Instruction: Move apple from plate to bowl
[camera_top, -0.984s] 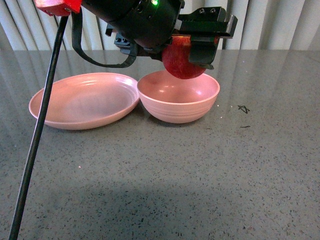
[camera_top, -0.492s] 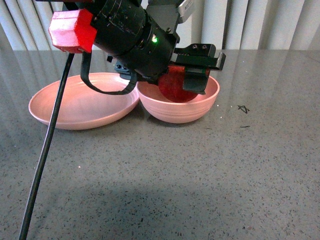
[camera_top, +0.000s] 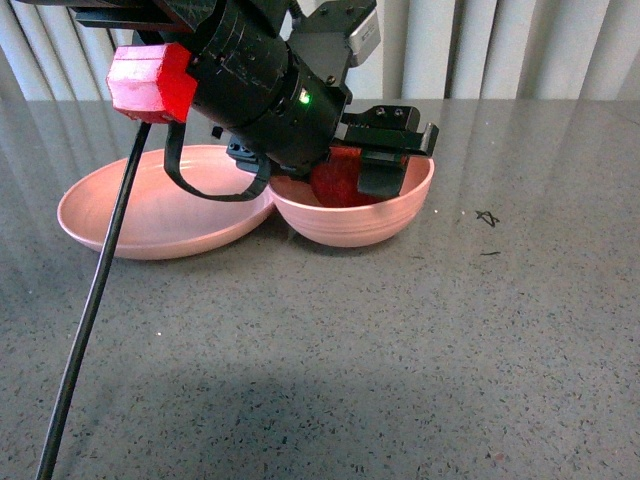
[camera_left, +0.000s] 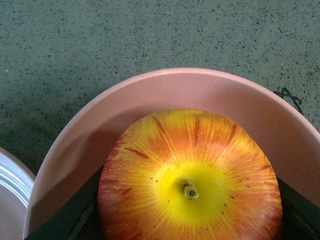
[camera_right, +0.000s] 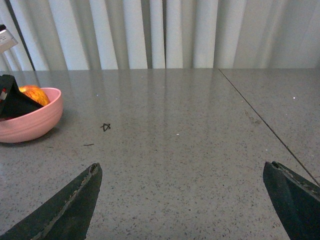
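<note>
The pink plate lies at the left of the worktop, its rim just beside the bowl; the left jaws reach down into the bowl, clamped on the apple from two sides; the apple sits low inside the bowl, round, its yellow stem dip facing the left wrist camera; right of the bowl is wide open worktop; the right jaws stand far apart over it.

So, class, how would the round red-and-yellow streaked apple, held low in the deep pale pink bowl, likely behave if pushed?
Being round, the red-and-yellow streaked apple would probably roll, though the wall of the deep pink bowl should stop it. Its smooth skin might slip in the left tool. No dent shows where gripped, so likely firm.
</note>
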